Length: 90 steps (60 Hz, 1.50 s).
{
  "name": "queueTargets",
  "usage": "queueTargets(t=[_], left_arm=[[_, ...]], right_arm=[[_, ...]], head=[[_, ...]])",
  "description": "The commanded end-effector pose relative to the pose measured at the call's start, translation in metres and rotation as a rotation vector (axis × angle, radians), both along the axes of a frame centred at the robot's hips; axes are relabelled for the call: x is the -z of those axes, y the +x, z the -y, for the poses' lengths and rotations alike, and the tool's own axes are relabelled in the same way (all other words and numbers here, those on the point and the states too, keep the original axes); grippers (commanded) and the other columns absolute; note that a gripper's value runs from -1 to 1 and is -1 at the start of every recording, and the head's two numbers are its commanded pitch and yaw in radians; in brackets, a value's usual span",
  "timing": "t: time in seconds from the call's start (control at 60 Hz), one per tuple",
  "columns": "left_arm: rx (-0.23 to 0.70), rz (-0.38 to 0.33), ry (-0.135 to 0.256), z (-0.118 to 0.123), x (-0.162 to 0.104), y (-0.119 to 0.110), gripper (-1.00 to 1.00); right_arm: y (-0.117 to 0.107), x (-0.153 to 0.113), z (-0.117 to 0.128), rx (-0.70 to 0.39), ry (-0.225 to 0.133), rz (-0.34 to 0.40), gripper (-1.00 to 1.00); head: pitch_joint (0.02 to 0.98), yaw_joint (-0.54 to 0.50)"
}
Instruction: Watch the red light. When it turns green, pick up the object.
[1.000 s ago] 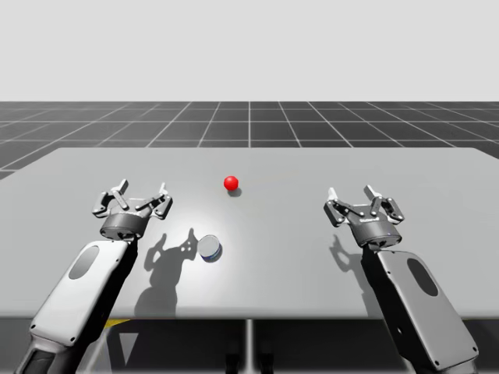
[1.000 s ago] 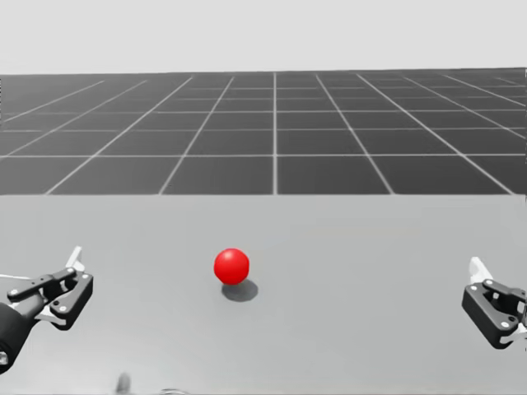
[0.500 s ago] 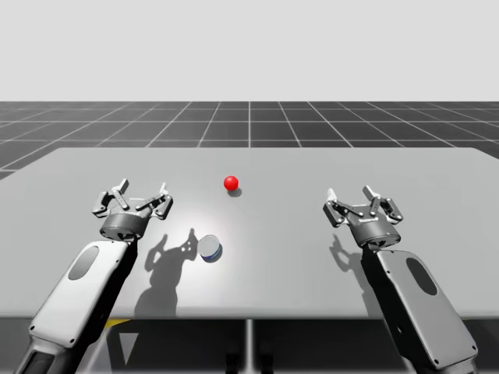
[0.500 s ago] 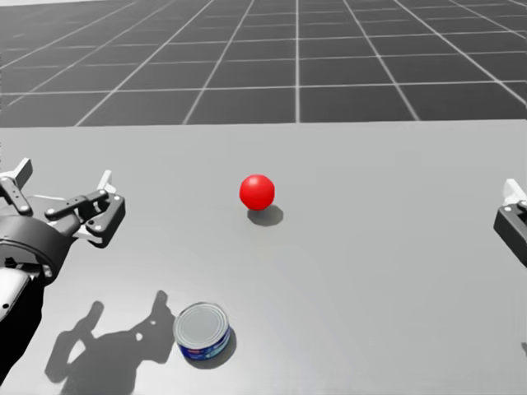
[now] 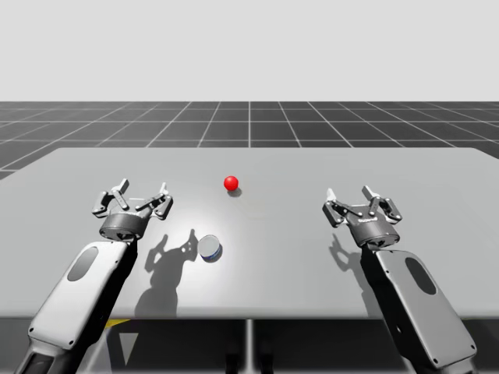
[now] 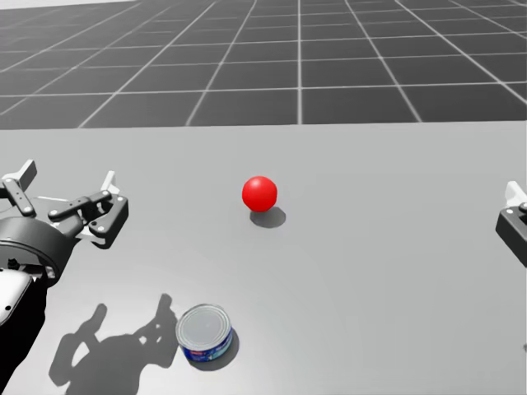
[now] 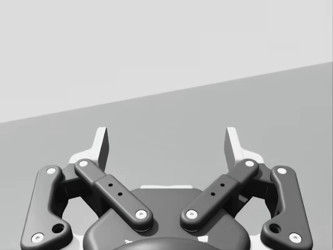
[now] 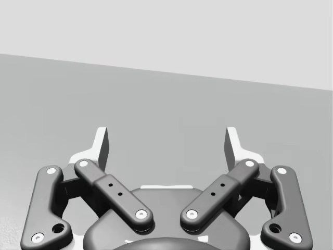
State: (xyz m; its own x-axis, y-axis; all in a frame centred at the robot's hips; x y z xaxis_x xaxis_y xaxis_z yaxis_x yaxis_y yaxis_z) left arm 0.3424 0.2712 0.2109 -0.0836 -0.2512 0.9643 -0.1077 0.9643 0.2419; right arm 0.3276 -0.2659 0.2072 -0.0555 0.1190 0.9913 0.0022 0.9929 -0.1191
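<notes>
Only our head has tipped down. Blue-banded, silver-topped can (image 6: 204,331) stands upright near the red light (image 6: 259,192); our left hand (image 7: 166,145) and right hand (image 8: 166,145) are spread.

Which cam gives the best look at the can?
Head view: the can is near, with its silver top and blue side distinct. The high view has it small and far off. The wrist views look out over the table.

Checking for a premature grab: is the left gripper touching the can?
Apart. The high view shows bare table between the left gripper and the short blue can.
</notes>
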Motion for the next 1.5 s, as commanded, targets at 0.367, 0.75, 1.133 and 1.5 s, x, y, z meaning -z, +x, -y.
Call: queueTargets(t=[0.367, 0.75, 1.133, 1.5], left_arm=[[0.002, 0.004, -0.005, -0.0002, -0.0011, -0.0003, -1.00], [0.003, 0.005, -0.005, 0.0000, -0.0010, -0.0007, -1.00], [0.003, 0.005, -0.005, -0.0004, -0.0012, -0.0007, -1.00], [0.004, 0.004, -0.004, -0.0001, -0.0009, -0.0008, -1.00]], right_arm=[[0.0006, 0.0001, 0.0010, 0.000, 0.001, 0.000, -1.00], [0.0008, 0.0006, 0.0006, 0.001, 0.003, -0.001, -1.00], [0.0012, 0.0007, 0.0009, 0.002, 0.001, -0.001, -1.00], [0.0008, 0.0007, 0.0012, 0.002, -0.004, 0.003, -1.00]], head=[[0.618, 0.10], [0.616, 0.10], [0.615, 0.10], [0.616, 0.10]])
